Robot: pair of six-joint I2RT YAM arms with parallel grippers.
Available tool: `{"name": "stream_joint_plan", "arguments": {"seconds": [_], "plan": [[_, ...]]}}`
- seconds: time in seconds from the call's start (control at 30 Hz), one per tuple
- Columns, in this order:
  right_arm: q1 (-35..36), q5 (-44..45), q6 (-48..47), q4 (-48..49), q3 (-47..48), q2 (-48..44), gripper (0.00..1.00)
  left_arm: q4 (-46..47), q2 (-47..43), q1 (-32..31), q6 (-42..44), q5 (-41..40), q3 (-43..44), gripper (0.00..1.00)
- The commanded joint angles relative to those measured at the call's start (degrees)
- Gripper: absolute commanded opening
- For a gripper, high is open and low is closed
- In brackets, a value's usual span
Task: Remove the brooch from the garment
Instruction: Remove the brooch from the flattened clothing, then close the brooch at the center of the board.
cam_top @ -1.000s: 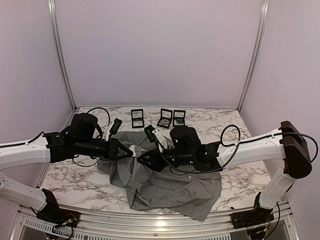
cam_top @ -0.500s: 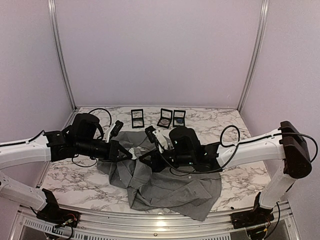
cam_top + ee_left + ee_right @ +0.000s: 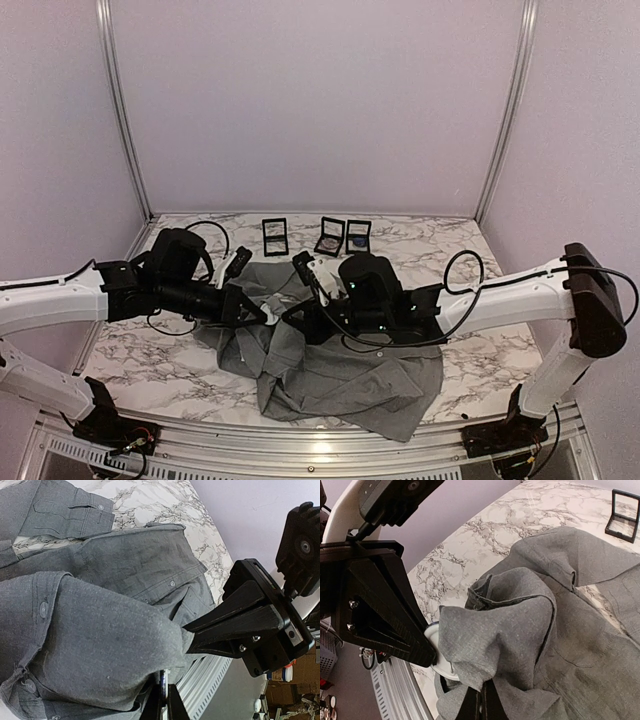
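Observation:
The grey garment (image 3: 340,375) lies crumpled at the middle of the marble table, with one fold pulled up between the two arms. My left gripper (image 3: 165,687) is shut on the brooch (image 3: 165,682), a thin white disc seen edge-on between its fingers. In the right wrist view the brooch (image 3: 436,655) shows as a white round plate, half covered by cloth and held by the black left fingers (image 3: 395,635). My right gripper (image 3: 481,692) is shut on a bunched fold of the garment (image 3: 520,630) right beside the brooch. From above, the brooch (image 3: 267,299) sits between the two gripper tips.
Three small black-framed boxes (image 3: 274,236) (image 3: 330,236) (image 3: 358,235) stand along the back of the table; one (image 3: 622,515) shows in the right wrist view. Black cables loop beside both wrists. An aluminium rail (image 3: 300,455) runs along the near edge.
My right gripper has closed on the fold of cloth. The left arm has shifted slightly right and down, and the gathered cloth between the grippers has tightened.

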Motion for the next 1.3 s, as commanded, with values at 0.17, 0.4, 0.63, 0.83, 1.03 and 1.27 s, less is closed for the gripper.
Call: {"name": "stream_joint_plan", "arguments": {"seconds": [0.17, 0.4, 0.63, 0.83, 1.03, 1.27], "plan": [[0.26, 1.77, -0.60, 0.32, 0.44, -1.76, 0.00, -3.56, 1.08, -0.80, -0.04, 0.42, 0.14, 0.00], [0.26, 0.85, -0.35, 0.28, 0.40, -1.42, 0.00, -3.35, 0.35, -0.91, -0.21, 0.47, -0.47, 0.00], [0.21, 0.34, 0.02, 0.10, -0.64, -1.25, 0.00, -2.80, -1.83, -0.93, 0.38, 0.58, -0.48, 0.00], [0.26, -0.58, 1.01, -1.18, -1.63, -0.96, 0.01, -0.77, -4.97, -0.95, 0.56, 1.07, -1.07, 0.00], [0.43, -1.62, 2.93, -0.14, -3.91, -1.92, 0.07, 1.75, -7.16, -0.76, 0.28, 0.10, -0.45, 0.00], [0.78, 0.13, 4.73, -0.74, -5.31, -4.92, 0.30, 5.20, -5.90, 0.07, 0.32, 0.29, 1.08, 0.00]]}}
